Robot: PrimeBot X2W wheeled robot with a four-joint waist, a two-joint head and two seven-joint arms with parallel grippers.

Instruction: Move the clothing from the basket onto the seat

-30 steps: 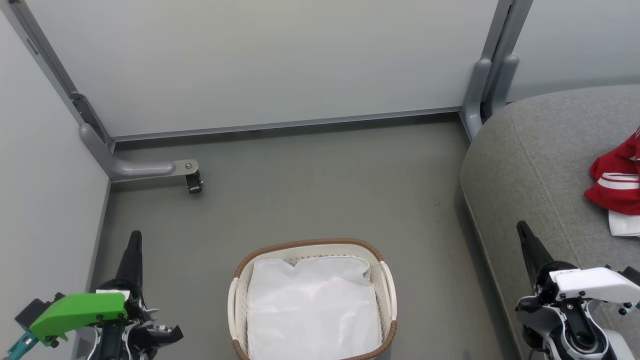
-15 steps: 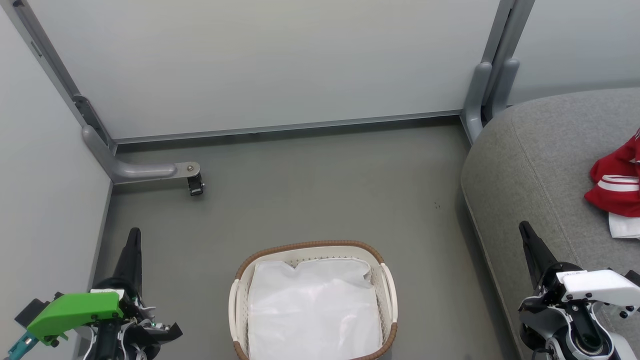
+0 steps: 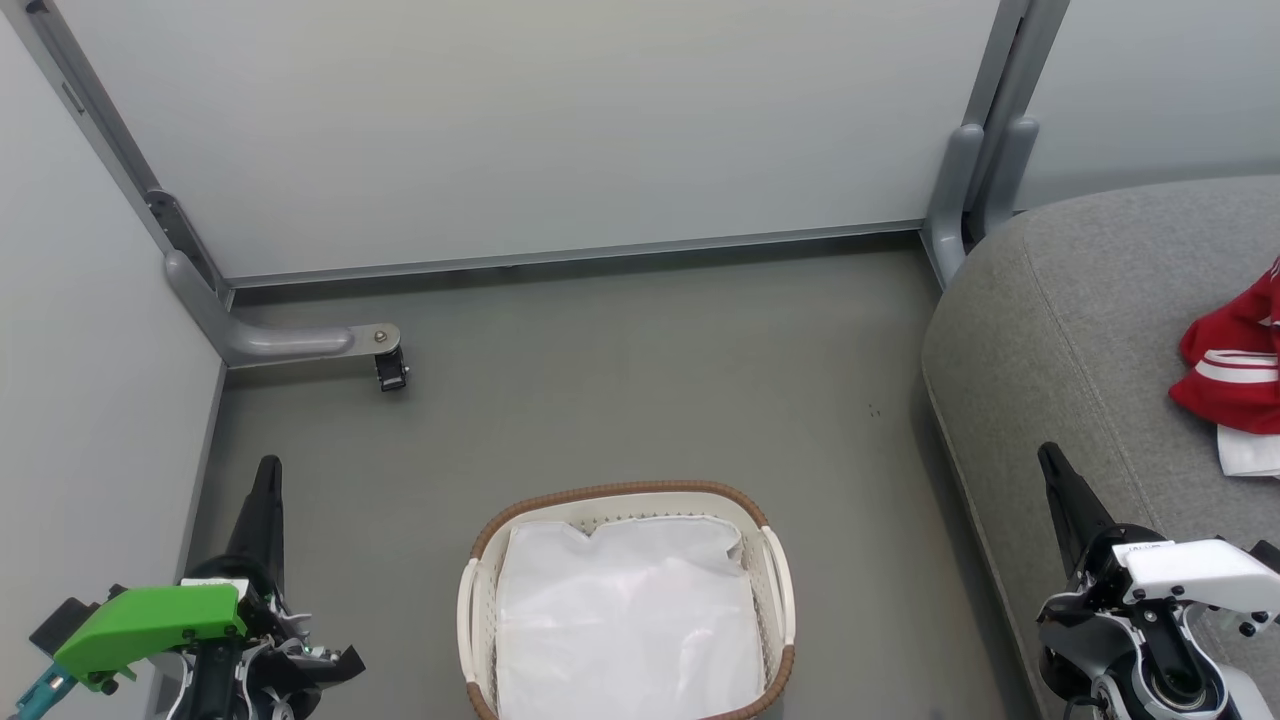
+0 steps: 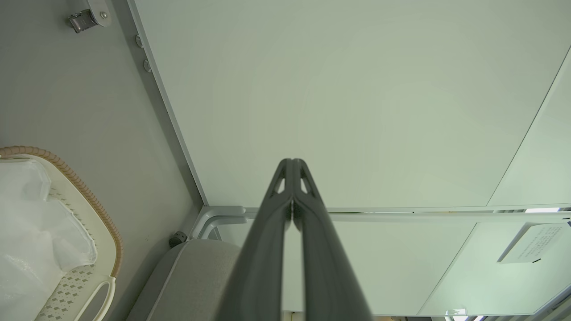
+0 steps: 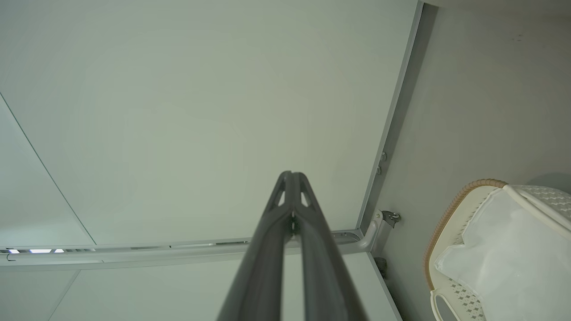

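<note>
Well, looking down from the head cam: the basket (image 3: pixel 620 488) sits on the grey floor (image 3: pixel 620 370) at 6 o'clock, brown rim round the top, white liner (image 3: pixel 625 620) spread across its inside. The seat (image 3: pixel 1080 330) takes the 3 o'clock side, apart from the basket w/ a strip of floor btwn them. The clothing (image 3: pixel 1235 365) lies on top of the seat at approx 3 o'clock, a bunched red piece w/ white stripes, cut off by the frame edge. A white bit lies just under it; can't tell if it's part of the garment. The left gripper (image 3: pixel 268 468) is at 8 o'clock, over the floor beside the side wall panel (image 3: pixel 90 420), pointing to 12, its jaws pressed together on nothing. The right gripper (image 3: pixel 1047 455) is at 4 o'clock, over the seat's front edge, tip leaning toward 11, jaws likewise pressed together. Both wrist cams show them meeting tip to tip. A small black caster (image 3: pixel 390 368) on a grey bracket (image 3: pixel 290 340) sits at 10 o'clock.
</note>
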